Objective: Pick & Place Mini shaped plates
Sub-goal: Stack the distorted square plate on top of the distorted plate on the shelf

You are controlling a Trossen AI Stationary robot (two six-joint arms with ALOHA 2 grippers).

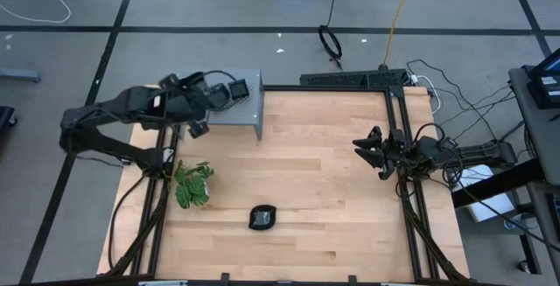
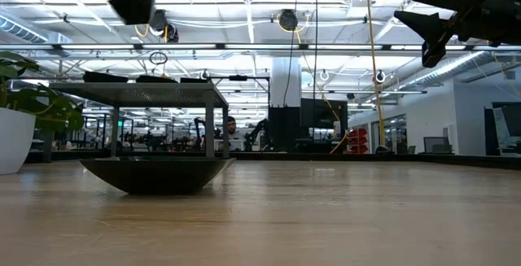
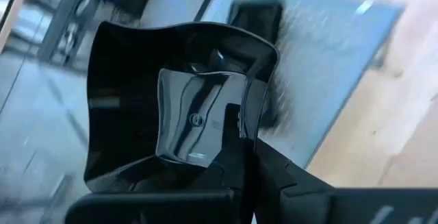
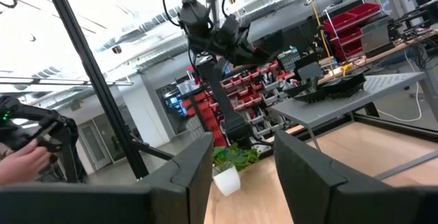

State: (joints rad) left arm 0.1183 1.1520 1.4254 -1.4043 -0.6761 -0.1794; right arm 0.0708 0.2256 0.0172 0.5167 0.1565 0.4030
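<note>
A: High view: left end effector (image 1: 199, 129) is over the table's (image 1: 332, 190) far-left corner, just beside the grey perforated shelf (image 1: 241, 102). Plant (image 1: 192, 184) sits near the left edge, one black mini plate (image 1: 262, 217) alone at the near middle, well apart from both arms.

B: Left holding anything?

A: Left wrist view only: fingers clamped on the rim of a square black plate (image 3: 178, 107), shelf behind it. High view hides that.

B: Right?

A: Right end effector (image 1: 374, 153) waits at the right edge, jaws apart, empty. Right wrist view shows more plates (image 4: 328, 87) stacked on the shelf
</note>
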